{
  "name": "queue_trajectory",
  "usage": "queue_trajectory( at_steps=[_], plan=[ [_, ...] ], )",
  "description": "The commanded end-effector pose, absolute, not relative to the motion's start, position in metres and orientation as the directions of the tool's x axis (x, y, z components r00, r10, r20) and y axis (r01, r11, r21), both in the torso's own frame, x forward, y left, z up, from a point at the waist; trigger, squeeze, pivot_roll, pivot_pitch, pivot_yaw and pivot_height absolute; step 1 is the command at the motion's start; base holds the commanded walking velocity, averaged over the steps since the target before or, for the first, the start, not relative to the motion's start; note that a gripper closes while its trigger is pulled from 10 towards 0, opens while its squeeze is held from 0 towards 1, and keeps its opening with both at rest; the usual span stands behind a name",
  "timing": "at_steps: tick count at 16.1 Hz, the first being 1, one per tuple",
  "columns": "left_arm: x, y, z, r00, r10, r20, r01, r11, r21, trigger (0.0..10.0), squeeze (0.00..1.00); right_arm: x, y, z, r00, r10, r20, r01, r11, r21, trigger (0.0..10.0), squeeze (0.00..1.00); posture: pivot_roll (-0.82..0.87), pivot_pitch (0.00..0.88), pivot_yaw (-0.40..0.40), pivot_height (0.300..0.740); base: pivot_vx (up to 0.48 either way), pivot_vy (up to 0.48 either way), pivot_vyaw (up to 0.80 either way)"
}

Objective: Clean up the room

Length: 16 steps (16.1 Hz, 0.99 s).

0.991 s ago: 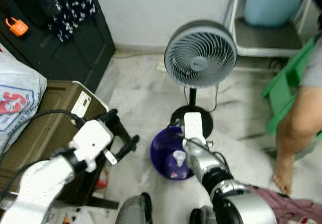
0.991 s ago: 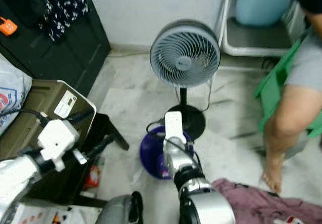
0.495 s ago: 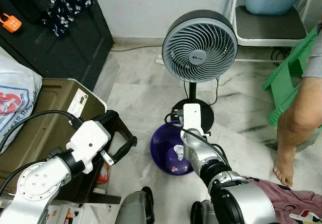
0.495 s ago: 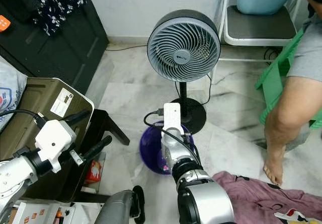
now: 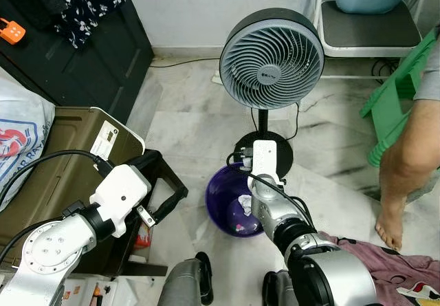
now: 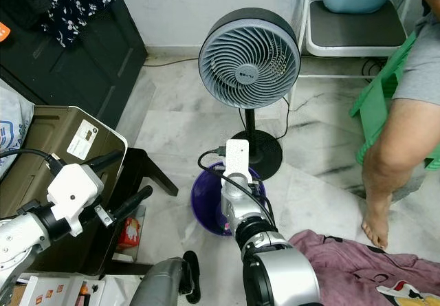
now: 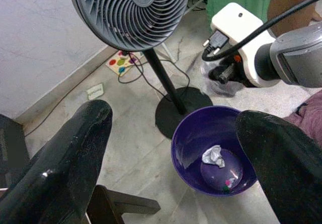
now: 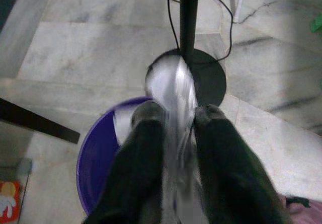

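A lived-in home room: marble-tiled floor (image 5: 185, 113), standing fan (image 5: 271, 58), dark wardrobe (image 5: 82, 51) with hanging clothes, barefoot person (image 5: 405, 161).

Bucket (image 5: 230, 206) on the floor (image 5: 189, 124), directly ahead, touching the base of the standing fan (image 5: 271, 58) behind it. Crumpled paper (image 7: 214, 156) inside the bucket. Box (image 5: 51, 165) to the left, dark cabinet (image 5: 82, 51) behind that. Person's leg (image 5: 405, 175) to the right, cloth (image 5: 385, 268) on the floor near the foot.

Head and wrist views sharing bucket (image 7: 214, 156)
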<state>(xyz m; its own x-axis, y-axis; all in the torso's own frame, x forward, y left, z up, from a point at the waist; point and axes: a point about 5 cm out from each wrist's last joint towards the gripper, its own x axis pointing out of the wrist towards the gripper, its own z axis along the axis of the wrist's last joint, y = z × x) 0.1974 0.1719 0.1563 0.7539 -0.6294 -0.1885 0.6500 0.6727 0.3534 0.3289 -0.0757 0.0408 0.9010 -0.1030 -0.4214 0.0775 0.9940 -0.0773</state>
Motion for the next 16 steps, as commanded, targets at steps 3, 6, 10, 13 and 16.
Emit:
queue_trajectory(
  at_steps=[3,6,10,13,16],
  plan=[
    [0.197,0.177,0.159,0.755,-0.624,-0.204,0.649,0.664,0.371,10.0,0.00,0.329,-0.058,0.046,0.911,-0.064,-0.407,0.053,0.998,-0.039,10.0,1.00,0.18,0.220,0.167,0.740,0.000,0.000,0.00],
    [0.200,0.176,0.160,0.757,-0.622,-0.199,0.645,0.665,0.377,10.0,0.00,0.331,-0.058,0.049,0.916,-0.064,-0.397,0.056,0.998,-0.031,10.0,1.00,0.18,0.212,0.169,0.740,0.000,0.000,0.00],
    [0.208,0.176,0.159,0.781,-0.601,-0.172,0.614,0.686,0.390,10.0,0.00,0.336,-0.054,0.057,0.927,-0.015,-0.374,0.026,0.999,0.025,10.0,1.00,0.15,0.189,0.153,0.740,0.000,0.000,0.00],
    [0.225,0.172,0.159,0.828,-0.553,-0.095,0.542,0.745,0.389,10.0,0.00,0.332,-0.049,0.059,0.933,0.103,-0.344,-0.098,0.995,0.031,10.0,1.00,0.08,0.137,0.108,0.740,0.000,0.000,0.00],
    [0.245,0.167,0.158,0.875,-0.484,-0.001,0.451,0.815,0.363,10.0,0.00,0.319,-0.059,0.073,0.926,0.253,-0.282,-0.251,0.967,0.042,10.0,1.00,-0.01,0.072,0.058,0.740,0.000,0.000,0.00]
  ],
)
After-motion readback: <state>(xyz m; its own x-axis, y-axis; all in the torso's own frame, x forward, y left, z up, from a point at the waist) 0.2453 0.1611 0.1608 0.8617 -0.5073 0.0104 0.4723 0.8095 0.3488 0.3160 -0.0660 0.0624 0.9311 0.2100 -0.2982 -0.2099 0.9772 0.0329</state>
